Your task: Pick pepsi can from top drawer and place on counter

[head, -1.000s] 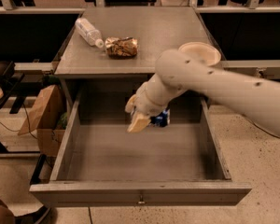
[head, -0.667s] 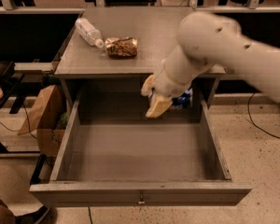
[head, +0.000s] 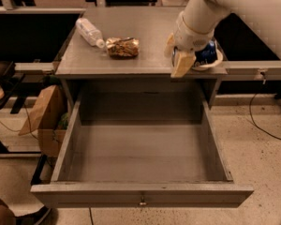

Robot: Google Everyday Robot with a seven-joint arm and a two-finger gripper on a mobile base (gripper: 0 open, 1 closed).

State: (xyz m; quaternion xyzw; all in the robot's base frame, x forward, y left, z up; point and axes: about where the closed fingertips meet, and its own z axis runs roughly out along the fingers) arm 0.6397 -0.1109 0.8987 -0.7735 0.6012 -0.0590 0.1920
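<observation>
My gripper (head: 193, 59) is at the front right corner of the grey counter (head: 145, 36), just above its surface. It is shut on the dark-blue pepsi can (head: 206, 53), which shows between the tan fingers (head: 181, 63) and the far side of the hand. My white arm comes in from the upper right. The top drawer (head: 140, 193) is pulled fully out below the counter, and its grey inside is bare. Its small metal pull (head: 142, 202) is at the front centre.
A clear plastic bottle (head: 89, 31) lies on the counter's left part. A crinkled brown snack bag (head: 122, 47) lies beside it, near the middle. A cardboard box (head: 46, 121) stands on the floor left of the drawer. A cable (head: 260, 121) runs on the floor at right.
My gripper has lifted the pepsi can out of the drawer and moved it up and right, to the counter's front right corner. The drawer now holds nothing.
</observation>
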